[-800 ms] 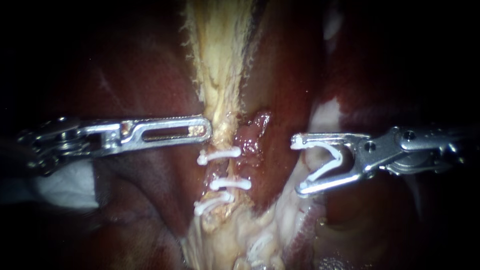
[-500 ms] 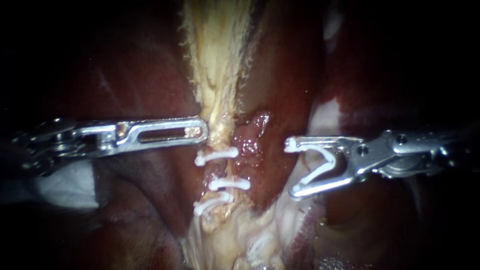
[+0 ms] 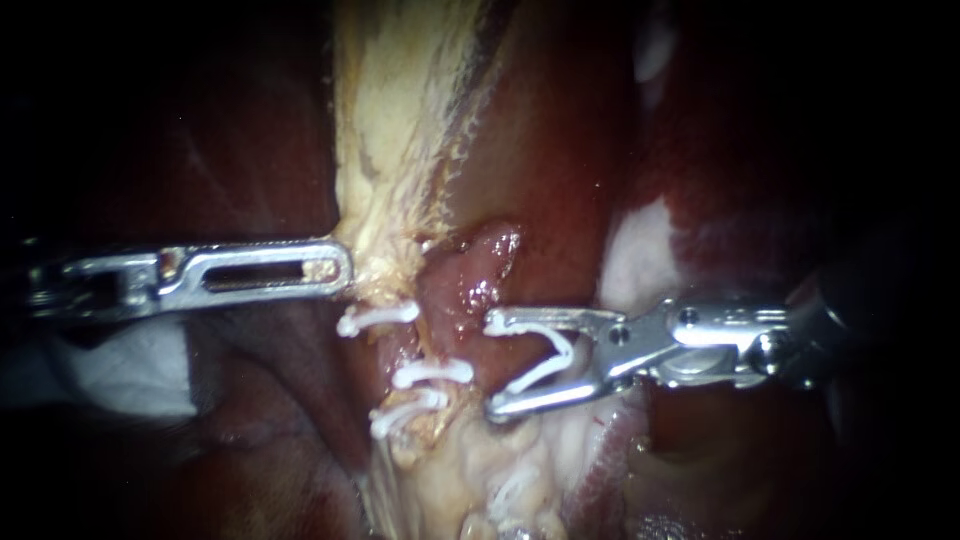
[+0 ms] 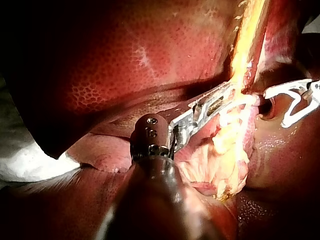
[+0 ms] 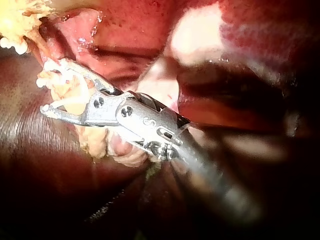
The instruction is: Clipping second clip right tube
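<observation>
My left instrument [image 3: 335, 270] comes in level from the left, its slotted jaws shut on the edge of a pale yellow tissue strand [image 3: 385, 150]; the left wrist view shows the same hold [image 4: 225, 100]. Below that tip, three white clips [image 3: 432, 374] sit on the tubes, the middle one on the right tube. My right instrument [image 3: 492, 362] holds a white V-shaped clip [image 3: 545, 365] between its wide-spread jaws. Its tips are still short of the right tube, the thin brownish strand among the clips. In the right wrist view the jaws [image 5: 47, 90] with the clip reach pale fatty tissue [image 5: 75, 95].
Dark red liver [image 3: 250, 150] lies on both sides of the strand. Pale fatty tissue [image 3: 480, 480] lies below the clips. White gauze [image 3: 120, 370] sits under the left shaft. A whitish patch [image 3: 640, 250] shows above the right instrument.
My right instrument has moved left with its clip, toward the right tube but not yet at it. My left instrument has drawn the yellow strand and the clipped tubes leftward.
</observation>
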Action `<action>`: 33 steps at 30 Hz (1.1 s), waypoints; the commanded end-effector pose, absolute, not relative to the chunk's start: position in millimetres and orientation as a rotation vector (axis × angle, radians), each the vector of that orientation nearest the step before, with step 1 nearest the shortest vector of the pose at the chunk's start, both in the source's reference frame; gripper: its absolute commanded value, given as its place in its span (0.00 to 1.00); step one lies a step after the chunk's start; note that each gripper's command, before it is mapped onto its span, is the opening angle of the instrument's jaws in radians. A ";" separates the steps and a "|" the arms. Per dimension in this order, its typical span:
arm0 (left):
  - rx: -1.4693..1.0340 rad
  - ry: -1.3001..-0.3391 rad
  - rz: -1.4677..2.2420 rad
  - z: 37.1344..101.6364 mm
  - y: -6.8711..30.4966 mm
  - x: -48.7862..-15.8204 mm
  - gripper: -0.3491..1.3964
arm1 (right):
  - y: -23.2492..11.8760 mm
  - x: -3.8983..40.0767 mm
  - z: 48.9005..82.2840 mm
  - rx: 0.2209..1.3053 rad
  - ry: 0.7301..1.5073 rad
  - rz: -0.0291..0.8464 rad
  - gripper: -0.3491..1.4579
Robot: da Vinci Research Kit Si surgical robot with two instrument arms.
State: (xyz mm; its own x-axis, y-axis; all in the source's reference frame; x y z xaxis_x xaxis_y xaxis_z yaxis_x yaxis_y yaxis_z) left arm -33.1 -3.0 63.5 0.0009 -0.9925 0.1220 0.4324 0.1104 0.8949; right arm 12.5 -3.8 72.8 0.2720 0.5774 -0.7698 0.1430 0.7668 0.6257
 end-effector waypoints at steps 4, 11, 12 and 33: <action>0.777 -0.948 -1.323 63.2 -3.1 -33.2 0.00 | -4.0 14.2 74.5 0.686 1.281 0.327 0.52; 0.776 -0.948 -1.324 62.9 -3.3 -33.2 0.00 | -3.1 16.1 76.4 0.696 1.274 0.326 0.52; 0.776 -0.948 -1.324 62.9 -3.4 -33.3 0.00 | -2.9 16.3 76.7 0.694 1.273 0.328 0.52; 0.775 -0.948 -1.325 62.7 -3.5 -33.4 0.00 | -5.4 20.2 75.2 0.786 1.309 0.240 0.52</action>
